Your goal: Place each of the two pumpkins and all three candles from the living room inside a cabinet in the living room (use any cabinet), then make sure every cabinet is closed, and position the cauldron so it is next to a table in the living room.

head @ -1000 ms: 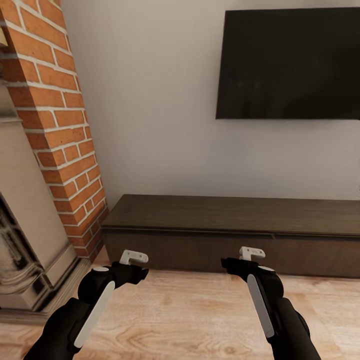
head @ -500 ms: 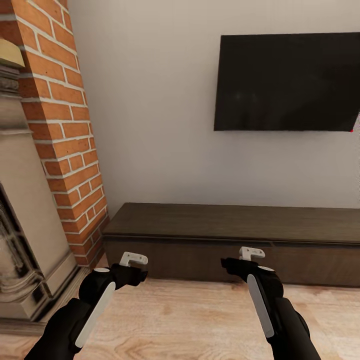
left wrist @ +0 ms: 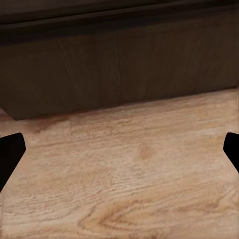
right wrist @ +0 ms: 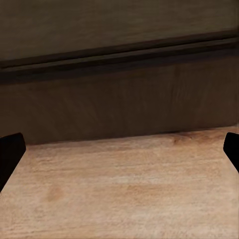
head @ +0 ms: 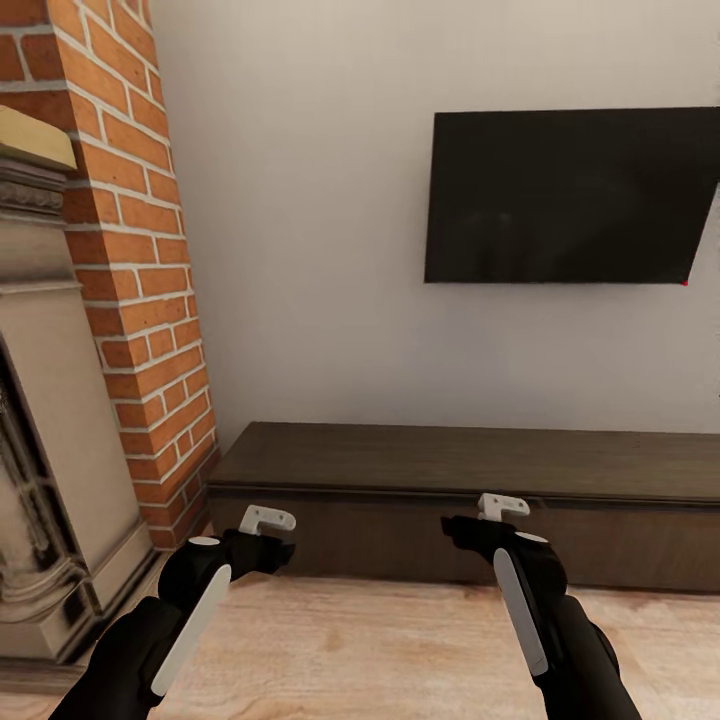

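Observation:
The long, low, dark brown cabinet (head: pixel 470 470) stands against the white wall straight ahead, its flat fronts shut. My left gripper (head: pixel 278 548) and right gripper (head: pixel 458 526) hover side by side over the wood floor just in front of it. Both are open and hold nothing. In the left wrist view the cabinet front (left wrist: pixel 119 64) rises beyond the open left gripper (left wrist: pixel 119 154). The right wrist view has the cabinet front (right wrist: pixel 119 99) a little closer, past the open right gripper (right wrist: pixel 119 154). The pumpkins, candles, cauldron and table are out of view.
A black TV (head: pixel 570 200) hangs on the wall above the cabinet. A brick chimney column (head: pixel 140 300) and a stone fireplace surround (head: pixel 50 450) stand at the left, close to the cabinet's left end. Light wood floor (head: pixel 380 650) lies between me and the cabinet.
The whole picture has slid downward, with the TV and cabinet lower in the frame, so the camera has moved. Both arms keep the same pose and both grippers stay open.

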